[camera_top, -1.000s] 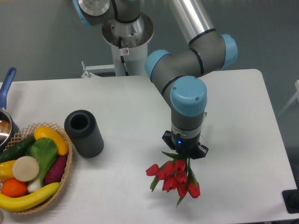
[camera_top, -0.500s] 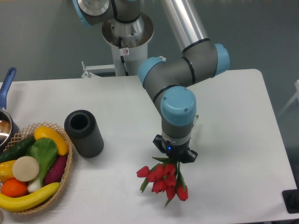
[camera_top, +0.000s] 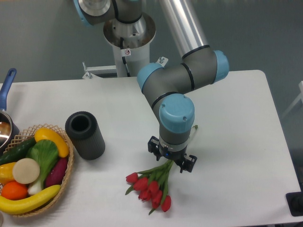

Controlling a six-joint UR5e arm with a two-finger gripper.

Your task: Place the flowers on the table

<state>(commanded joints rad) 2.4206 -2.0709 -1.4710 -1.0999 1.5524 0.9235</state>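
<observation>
A bunch of red tulips [camera_top: 149, 187] with green stems lies on the white table [camera_top: 236, 118], near its front edge and right of centre, with the blooms pointing down-left. My gripper [camera_top: 170, 161] points straight down and is open around the stems just above the blooms. One stem end pokes out behind the wrist. A black ribbed cylindrical vase [camera_top: 85, 135] stands upright and empty to the left, well apart from the gripper.
A wicker basket [camera_top: 71, 163] of toy vegetables and fruit sits at the front left. A pot with a blue handle [camera_top: 6, 85] is at the left edge. The arm's base [camera_top: 129, 42] stands at the back. A black object [camera_top: 296, 203] is at the front right corner.
My gripper has moved left with the tulips. The bunch has swung from hanging roughly straight down to pointing down-left, and it sits lower toward the table.
</observation>
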